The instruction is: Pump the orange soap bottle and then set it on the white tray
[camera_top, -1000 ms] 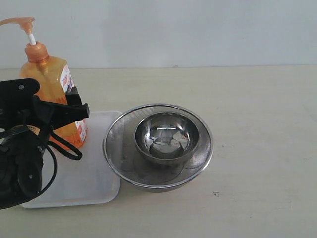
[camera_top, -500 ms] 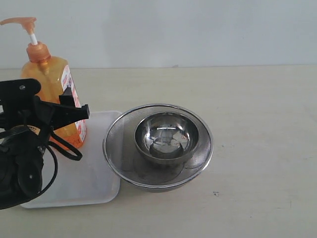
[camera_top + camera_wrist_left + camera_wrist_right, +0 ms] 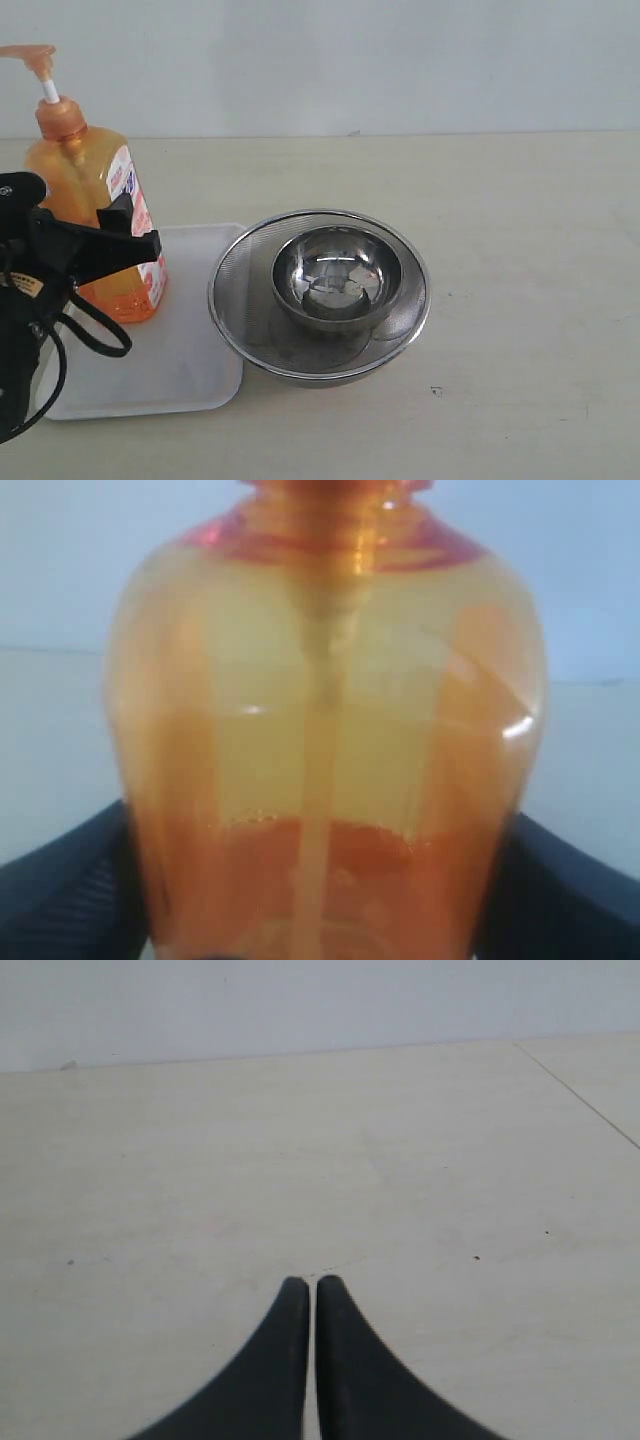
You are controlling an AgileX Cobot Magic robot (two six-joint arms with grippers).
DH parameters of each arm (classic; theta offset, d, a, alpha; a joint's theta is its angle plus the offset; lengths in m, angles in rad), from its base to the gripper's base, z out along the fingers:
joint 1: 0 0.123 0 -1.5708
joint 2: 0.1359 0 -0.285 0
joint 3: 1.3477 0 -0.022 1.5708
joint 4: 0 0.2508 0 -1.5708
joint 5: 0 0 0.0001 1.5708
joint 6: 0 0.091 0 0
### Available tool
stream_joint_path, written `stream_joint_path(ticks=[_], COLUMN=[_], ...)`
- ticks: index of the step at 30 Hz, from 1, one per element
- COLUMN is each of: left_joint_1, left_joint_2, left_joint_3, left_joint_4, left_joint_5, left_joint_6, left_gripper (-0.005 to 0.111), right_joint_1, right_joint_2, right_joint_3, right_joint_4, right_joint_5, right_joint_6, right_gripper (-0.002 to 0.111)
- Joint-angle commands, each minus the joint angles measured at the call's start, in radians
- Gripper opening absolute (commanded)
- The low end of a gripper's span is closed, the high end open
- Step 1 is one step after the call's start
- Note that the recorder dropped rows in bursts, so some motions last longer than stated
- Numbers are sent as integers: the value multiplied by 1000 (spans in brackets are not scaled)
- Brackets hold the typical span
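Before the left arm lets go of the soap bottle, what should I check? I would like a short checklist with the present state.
1. Left pincer clamps the orange soap bottle: ok.
2. Bottle upright: ok.
3. Bottle base above the white tray: ok; touching it: cannot tell.
4. Bottle apart from the mesh strainer bowl: ok.
5. Right pincer shut over bare table: ok.
6. Pumping already done: cannot tell.

Upright orange soap bottle (image 3: 85,180) clamped in left tool (image 3: 138,228), over white tray (image 3: 190,370), strainer (image 3: 243,268) beside
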Motion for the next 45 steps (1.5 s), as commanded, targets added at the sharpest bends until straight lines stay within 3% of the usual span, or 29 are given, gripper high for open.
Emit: stream_joint_path(ticks=[1, 12, 42, 44, 45], left_joint_1=[-4, -4, -4, -4, -4], left_joint_2=[-69, -67, 53, 53, 53], left_joint_3=[30, 32, 13, 13, 13], left_joint_4=[115, 153, 183, 183, 183], left_joint_5=[-57, -57, -57, -57, -57], left_joint_6=[-13, -119, -166, -155, -139], left_gripper=[5, 5, 5, 9, 18], right_joint_1=[-2, -2, -2, -2, -2], right_joint_2=[-5, -5, -5, -5, -5], right_joint_3=[0, 0, 0, 0, 0], right_joint_4=[-2, -2, -2, -2, -2], right_joint_5=[-12, -12, -5, -5, -5], right_joint_6=[-5, -5, -6, -6, -6], right_gripper=[0, 0, 0, 0, 0])
